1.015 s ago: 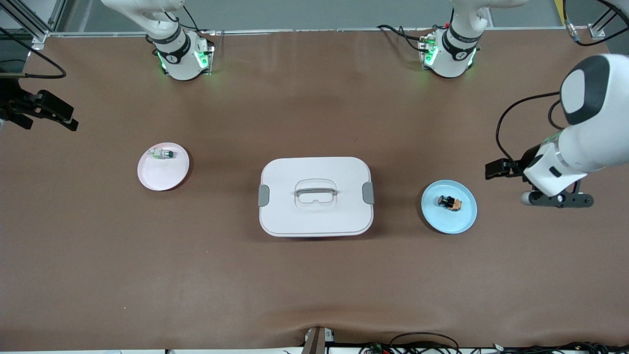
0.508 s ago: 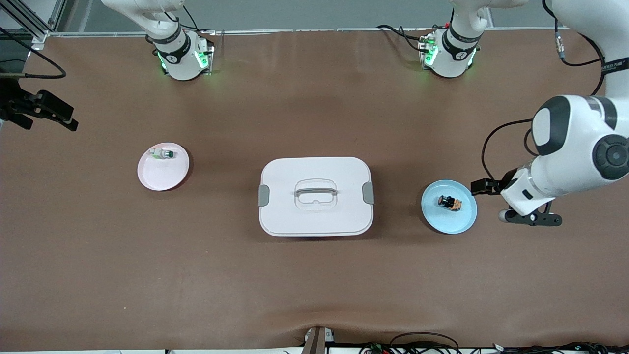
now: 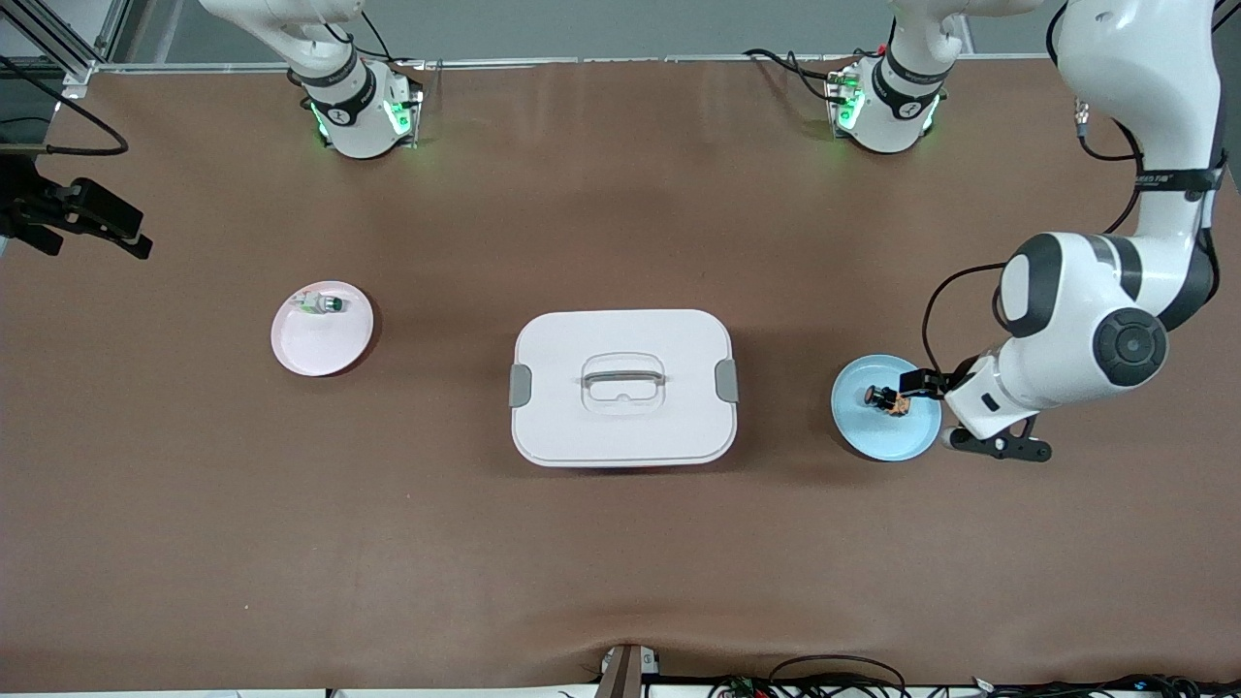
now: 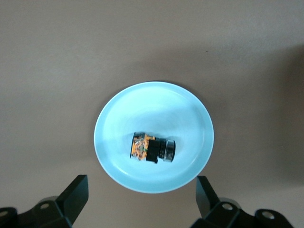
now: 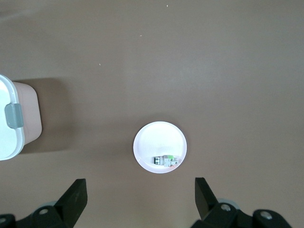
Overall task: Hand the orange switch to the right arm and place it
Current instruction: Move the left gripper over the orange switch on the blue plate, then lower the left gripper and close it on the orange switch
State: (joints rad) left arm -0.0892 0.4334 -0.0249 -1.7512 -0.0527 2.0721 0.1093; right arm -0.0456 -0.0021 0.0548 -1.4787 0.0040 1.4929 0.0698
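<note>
The orange switch [image 3: 887, 398] lies on its side on a light blue plate [image 3: 887, 441] toward the left arm's end of the table. In the left wrist view the orange switch [image 4: 153, 147] shows a black body with an orange block, resting on the blue plate [image 4: 142, 109]. My left gripper [image 3: 999, 444] hangs over that plate's rim and stands open [image 4: 141, 180] with nothing between its fingers. My right gripper [image 5: 140, 183] waits high up, open and empty, looking down on the pink plate.
A white lidded box [image 3: 620, 427] with a handle sits mid-table. A pink plate [image 3: 310, 354] toward the right arm's end holds a green-capped switch [image 3: 323, 304]. The right wrist view shows that plate [image 5: 152, 140], the green switch [image 5: 165, 161] and a corner of the box [image 5: 9, 142].
My left arm has come down toward the blue plate, holding its open gripper over the plate's rim. The right arm, the switches and the box have not moved.
</note>
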